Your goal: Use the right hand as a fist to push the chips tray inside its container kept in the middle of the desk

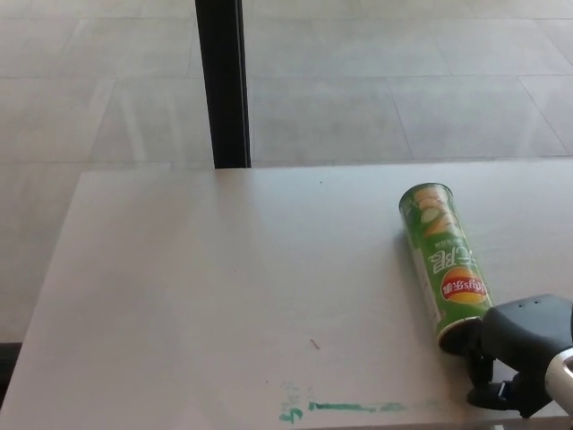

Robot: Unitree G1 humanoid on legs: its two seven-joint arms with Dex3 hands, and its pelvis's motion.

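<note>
A green chips can point(445, 258) lies on its side on the white desk point(224, 287), right of the middle, its closed end pointing away from me. My right hand point(519, 349) is a black fist pressed against the can's near open end. It covers the mouth, so the clear tray is hidden. My left hand does not show.
Green marker smears point(345, 409) run along the desk's front edge. A black post point(222, 85) stands behind the desk's far edge, with tiled floor beyond. The desk's left edge falls off to the floor at the picture's left.
</note>
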